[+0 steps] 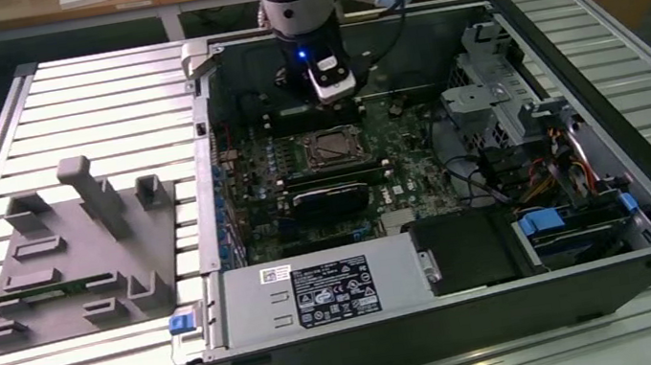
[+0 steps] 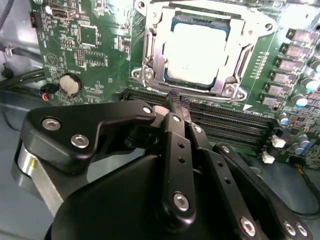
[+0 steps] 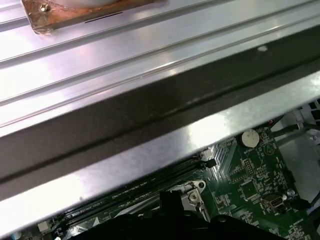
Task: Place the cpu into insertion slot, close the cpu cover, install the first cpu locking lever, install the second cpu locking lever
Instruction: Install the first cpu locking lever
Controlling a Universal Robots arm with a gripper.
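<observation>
Hand [image 2: 172, 97] pinched together, empty — cpu [image 2: 199, 52] seated under cpu cover [image 2: 152, 55].

I'm seeing print in a few places, none of it legible to me. The power-supply box [image 1: 333, 291] is carrying a black label crowded with white marks and symbols, and a small white sticker [image 1: 276, 274] is sitting beside it. In the second wrist view the green circuit board [image 2: 90, 45] is showing tiny white lettering, too fine for me to make out.
</observation>
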